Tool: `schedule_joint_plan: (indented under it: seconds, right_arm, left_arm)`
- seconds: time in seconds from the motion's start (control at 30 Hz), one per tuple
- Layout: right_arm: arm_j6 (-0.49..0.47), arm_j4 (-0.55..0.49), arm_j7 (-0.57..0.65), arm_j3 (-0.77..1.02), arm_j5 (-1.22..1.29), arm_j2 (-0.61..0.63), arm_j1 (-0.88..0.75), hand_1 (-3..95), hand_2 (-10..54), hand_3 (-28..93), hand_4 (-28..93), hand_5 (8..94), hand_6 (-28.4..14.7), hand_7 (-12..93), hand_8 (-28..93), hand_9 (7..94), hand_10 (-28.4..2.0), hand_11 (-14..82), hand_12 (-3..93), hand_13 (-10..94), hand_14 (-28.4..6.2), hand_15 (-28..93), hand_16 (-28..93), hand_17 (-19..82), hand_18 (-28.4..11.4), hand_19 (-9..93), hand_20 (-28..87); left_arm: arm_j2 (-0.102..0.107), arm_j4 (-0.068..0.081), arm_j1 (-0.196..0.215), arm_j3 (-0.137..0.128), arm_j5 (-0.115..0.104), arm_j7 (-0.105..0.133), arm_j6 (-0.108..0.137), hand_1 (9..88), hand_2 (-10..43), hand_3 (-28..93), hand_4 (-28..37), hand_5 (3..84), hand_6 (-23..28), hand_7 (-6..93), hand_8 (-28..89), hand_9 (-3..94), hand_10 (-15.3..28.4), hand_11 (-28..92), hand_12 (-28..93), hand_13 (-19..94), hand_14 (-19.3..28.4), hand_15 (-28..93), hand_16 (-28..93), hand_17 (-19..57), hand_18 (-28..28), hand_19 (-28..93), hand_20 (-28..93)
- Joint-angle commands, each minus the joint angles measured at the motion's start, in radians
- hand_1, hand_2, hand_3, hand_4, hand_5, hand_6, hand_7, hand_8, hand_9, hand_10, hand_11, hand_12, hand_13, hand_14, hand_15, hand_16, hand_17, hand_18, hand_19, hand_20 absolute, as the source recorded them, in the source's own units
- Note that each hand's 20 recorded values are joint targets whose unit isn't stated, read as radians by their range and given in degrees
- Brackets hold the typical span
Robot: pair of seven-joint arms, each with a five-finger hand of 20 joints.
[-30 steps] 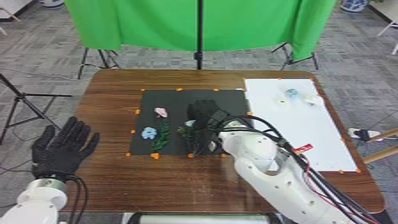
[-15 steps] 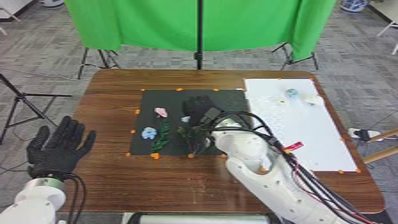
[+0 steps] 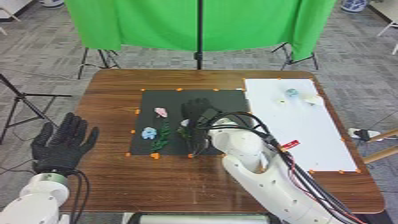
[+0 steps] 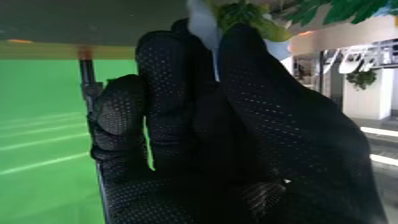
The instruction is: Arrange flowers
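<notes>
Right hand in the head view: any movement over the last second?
Yes. The right hand has shifted slightly left over the black mat, a bit closer to the pink flower.

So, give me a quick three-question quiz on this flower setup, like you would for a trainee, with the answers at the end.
1. True or false: the pink flower lies on the black mat.
2. Which is nearer the robot's left hand?
A. the white sheet
B. the blue flower
3. Fill in the blank: the hand over the black mat is the robot's ____ hand.

Key: 1. True; 2. B; 3. right
</notes>
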Motion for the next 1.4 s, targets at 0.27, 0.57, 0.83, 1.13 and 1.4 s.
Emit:
schedule_joint_plan:
  seconds: [0.27, 0.57, 0.83, 1.13, 1.4]
  right_arm:
    - [-0.054, -0.023, -0.003, 0.031, -0.003, -0.026, -0.016, 61.0, -9.5, 72, -28, 65.2, -1.7, 19, -14, 65.9, -14.6, 17.3, 16.8, 65, -7.5, 48, 44, 34, -22.7, 82, 41]
    - [-0.085, -0.116, 0.072, 0.098, 0.066, 0.000, -0.063, 50.3, -9.5, 78, -28, 61.4, -3.3, 18, -14, 62.4, -16.1, 16.8, 16.0, 62, -10.9, 51, 37, 34, -23.6, 83, 40]
    - [0.045, -0.095, 0.218, 0.280, 0.068, 0.100, -0.058, 42.0, -9.5, 82, -28, 53.6, -6.1, 16, -12, 52.1, -19.4, 15.0, 15.4, 53, -15.4, 54, 20, 32, -25.2, 84, 38]
    - [0.017, -0.034, 0.287, 0.460, 0.027, 0.174, -0.113, 45.0, -9.5, 85, -28, 48.9, -7.5, 16, -13, 39.5, -22.5, 13.1, 14.7, 34, -20.3, 46, 14, 24, -25.8, 78, 34]
    - [-0.013, 0.050, 0.199, 0.503, -0.095, 0.143, -0.181, 49.1, -9.5, 84, -28, 51.1, -4.9, 19, -14, 43.5, -19.1, 14.7, 14.4, 37, -17.6, 46, 14, 25, -24.4, 80, 36]
  left_arm:
    - [0.003, 0.010, -0.006, 0.013, -0.020, -0.002, 0.018, 27.9, 15.6, 78, -28.3, 51.5, 9.7, 20.4, -11, 45.7, 16.5, 34, 15, 34, 18.9, 64, -7, -4.8, 18.2, 47, 24]
    - [-0.010, -0.004, 0.012, 0.000, -0.023, -0.009, 0.057, 26.4, 16.8, 77, -28.3, 52.1, 9.8, 21.5, -11, 46.0, 16.7, 35, 15, 34, 19.2, 64, -7, -4.8, 18.4, 47, 24]
    - [-0.008, 0.004, 0.007, 0.001, 0.035, -0.053, -0.003, 26.3, 16.2, 77, -28.3, 51.7, 9.8, 21.4, -11, 45.6, 16.7, 35, 15, 34, 19.2, 64, -7, -4.8, 18.3, 47, 24]
    - [-0.009, -0.005, 0.037, -0.006, 0.046, -0.032, 0.035, 27.0, 16.1, 77, -28.3, 51.6, 9.8, 21.0, -11, 45.6, 16.8, 35, 15, 34, 19.4, 64, -7, -4.9, 18.6, 47, 24]
    - [-0.018, -0.012, 0.058, -0.013, 0.039, -0.020, 0.049, 27.5, 16.3, 77, -28.3, 52.6, 9.8, 22.0, -11, 48.1, 17.2, 38, 16, 35, 19.8, 64, -7, -4.7, 18.5, 47, 24]
